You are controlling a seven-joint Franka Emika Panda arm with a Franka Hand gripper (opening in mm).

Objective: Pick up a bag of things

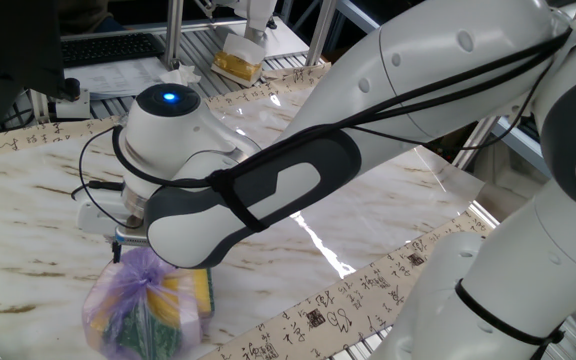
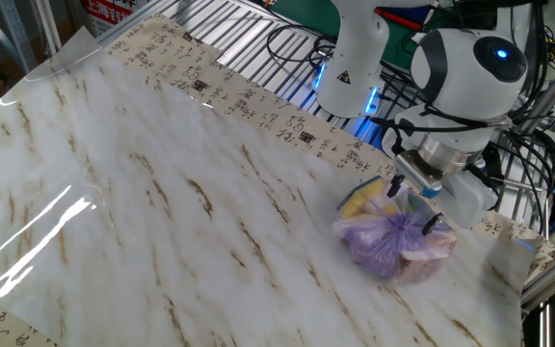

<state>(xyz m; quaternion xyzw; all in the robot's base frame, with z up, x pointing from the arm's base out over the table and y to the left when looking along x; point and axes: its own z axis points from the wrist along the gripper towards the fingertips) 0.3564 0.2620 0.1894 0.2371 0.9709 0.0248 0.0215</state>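
Observation:
The bag of things [image 2: 391, 243] is a lumpy pale-purple plastic bag. It lies on the marble table top [image 2: 162, 193] near the right edge. Yellow and dark green sponge-like items show through it in one fixed view [image 1: 146, 300]. My gripper [image 2: 412, 204] hangs straight over the bag's gathered top. It is open, with one finger on each side of the top and the tips low against the plastic. In the first fixed view the arm's wrist [image 1: 168, 150] hides most of the fingers.
The arm's base [image 2: 350, 58] and cables stand behind the bag on a slatted metal surface. The table's right edge [image 2: 509, 280] is close to the bag. A yellow object [image 1: 238, 62] and a keyboard [image 1: 108, 48] lie beyond the table.

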